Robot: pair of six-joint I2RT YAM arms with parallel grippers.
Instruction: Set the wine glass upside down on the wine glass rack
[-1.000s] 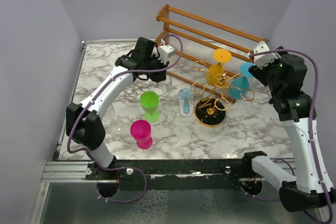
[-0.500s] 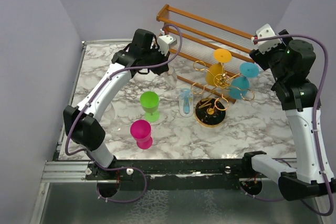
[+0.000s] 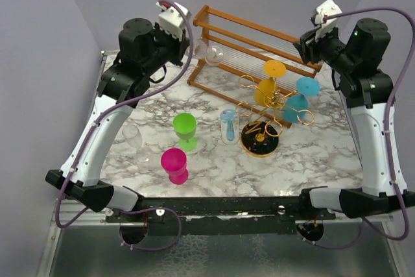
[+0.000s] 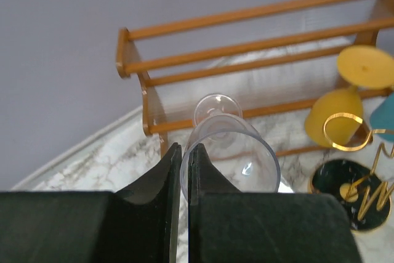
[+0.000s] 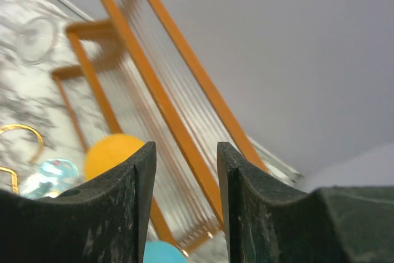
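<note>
Looking down from the overhead camera, the wine glass rack sits toward the right-middle of the marble table. It's the little gold wire stand with curly loops on a round black base. A yellow glass already hangs upside down on it, and one teal glass hangs on its right side.

The clear wine glass isn't on the rack. It's up in the air, well apart from the rack on its far-left side, over by the left end of the wooden shelf that stands behind the rack. The left gripper has it. In the wrist view the two fingers are squeezed almost together with just a thin slit between them, and the wall of the bowl, right at the rim, is pinched in that slit. The glass is tipped over so the bowl's mouth faces the gripper and the foot points away toward the wooden shelf.

The right gripper is lifted high behind and to the right of the rack, up by the shelf's right end. Its jaws are parted with a clear gap and there's nothing between them, just shelf and wall showing through.

Left of the rack, a flat pale holder with a blue utensil lies just beside the base. Further left stand a green glass, a pink one and another clear glass, all on the table.
</note>
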